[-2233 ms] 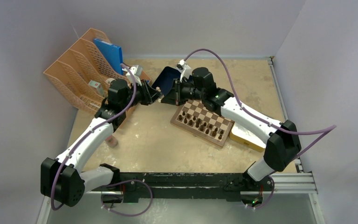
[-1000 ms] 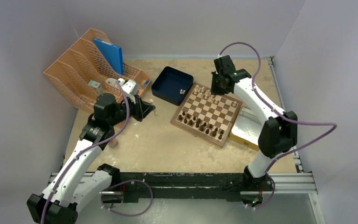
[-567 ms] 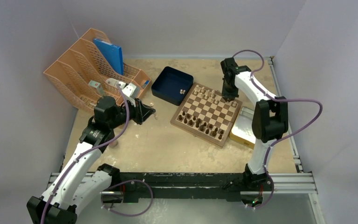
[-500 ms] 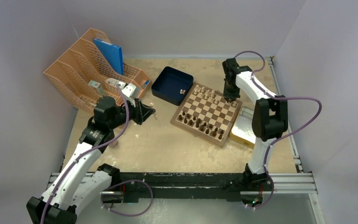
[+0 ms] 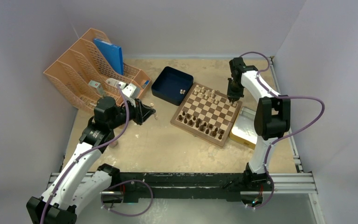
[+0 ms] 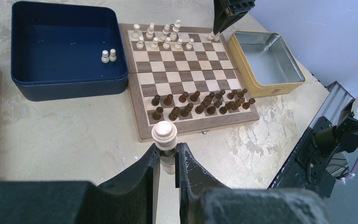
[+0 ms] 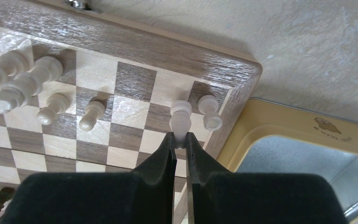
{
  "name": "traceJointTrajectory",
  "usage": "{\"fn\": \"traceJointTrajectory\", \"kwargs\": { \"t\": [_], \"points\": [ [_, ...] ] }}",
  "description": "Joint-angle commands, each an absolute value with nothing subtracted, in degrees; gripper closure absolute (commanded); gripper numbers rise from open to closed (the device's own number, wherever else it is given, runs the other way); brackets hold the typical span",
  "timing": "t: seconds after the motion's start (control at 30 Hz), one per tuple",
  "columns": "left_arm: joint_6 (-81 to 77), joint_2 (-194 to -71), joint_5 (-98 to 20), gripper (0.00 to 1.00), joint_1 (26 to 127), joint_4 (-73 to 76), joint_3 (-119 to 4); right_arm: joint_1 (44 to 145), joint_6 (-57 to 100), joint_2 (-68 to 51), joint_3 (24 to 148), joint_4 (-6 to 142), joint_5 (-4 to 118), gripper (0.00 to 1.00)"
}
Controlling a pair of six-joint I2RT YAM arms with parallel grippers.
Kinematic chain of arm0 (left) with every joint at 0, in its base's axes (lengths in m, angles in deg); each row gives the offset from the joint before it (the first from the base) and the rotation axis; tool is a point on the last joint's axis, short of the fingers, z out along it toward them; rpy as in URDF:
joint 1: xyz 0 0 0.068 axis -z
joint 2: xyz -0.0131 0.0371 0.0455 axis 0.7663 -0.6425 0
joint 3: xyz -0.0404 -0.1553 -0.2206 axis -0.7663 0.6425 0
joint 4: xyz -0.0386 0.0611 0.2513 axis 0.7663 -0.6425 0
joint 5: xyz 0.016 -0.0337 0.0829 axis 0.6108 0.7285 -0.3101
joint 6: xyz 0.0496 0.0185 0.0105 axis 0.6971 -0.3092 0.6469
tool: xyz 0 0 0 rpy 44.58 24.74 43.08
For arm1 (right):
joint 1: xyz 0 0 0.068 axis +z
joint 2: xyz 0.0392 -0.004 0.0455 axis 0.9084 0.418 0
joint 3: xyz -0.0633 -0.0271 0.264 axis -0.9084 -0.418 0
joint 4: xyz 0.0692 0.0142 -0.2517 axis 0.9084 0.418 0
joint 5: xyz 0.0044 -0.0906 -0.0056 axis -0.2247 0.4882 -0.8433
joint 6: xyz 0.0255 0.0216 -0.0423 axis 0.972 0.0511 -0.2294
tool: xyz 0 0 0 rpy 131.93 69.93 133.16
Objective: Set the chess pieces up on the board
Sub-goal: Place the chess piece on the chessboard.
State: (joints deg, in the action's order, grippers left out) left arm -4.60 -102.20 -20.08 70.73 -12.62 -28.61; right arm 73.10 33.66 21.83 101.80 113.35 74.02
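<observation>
Right wrist view: my right pincer [image 7: 180,139] is clenched on a small pale cream wooden pawn [image 7: 180,115], pinched at its narrow part over a corner of the square wooden chessboard with dark brown and cream squares [image 7: 130,74] — whether it touches the square, I cannot tell. Just beside it, on the square next to the brown rim, stands a cream rook [image 7: 209,112]. More cream pieces [image 7: 23,84] stand along the same edge. A shiny metal tin with a yellow rim [image 7: 279,126] lies just beside that corner.

My left pincer [image 6: 167,151] is grasping a tall cream piece [image 6: 164,133] by the stem, its round head clear of the fingertips, held above the beige tabletop [image 6: 74,140] just off the opposite edge of the board. From that wrist I see dark brown pieces [image 6: 200,100] crowded in the two rows nearest me — and two loose cream pawns [image 6: 108,55] in a dark blue square tray [image 6: 70,88] just beside the board.
</observation>
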Motion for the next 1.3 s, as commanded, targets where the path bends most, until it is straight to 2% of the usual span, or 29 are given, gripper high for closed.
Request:
{"fn": "traceJointTrajectory", "kwargs": {
  "t": [0.0, 0.37, 0.9, 1.27],
  "points": [
    [-4.0, -101.9, -19.5, 1.00, 71.0, -11.0, -28.3, 72.9, 32.3, 20.9, 103.9, 113.0, 70.8, 1.00],
    [-3.6, -101.4, -19.7, 1.00, 71.2, -11.2, -28.3, 72.8, 32.1, 23.0, 105.0, 113.0, 70.1, 1.00],
    [-3.6, -101.1, -19.9, 1.00, 71.3, -11.2, -28.3, 72.4, 32.0, 23.8, 107.0, 113.0, 70.6, 0.80],
    [-3.5, -101.1, -19.8, 1.00, 71.3, -11.2, -28.3, 72.4, 32.0, 23.9, 108.1, 112.7, 71.3, 0.79]
  ]
}}
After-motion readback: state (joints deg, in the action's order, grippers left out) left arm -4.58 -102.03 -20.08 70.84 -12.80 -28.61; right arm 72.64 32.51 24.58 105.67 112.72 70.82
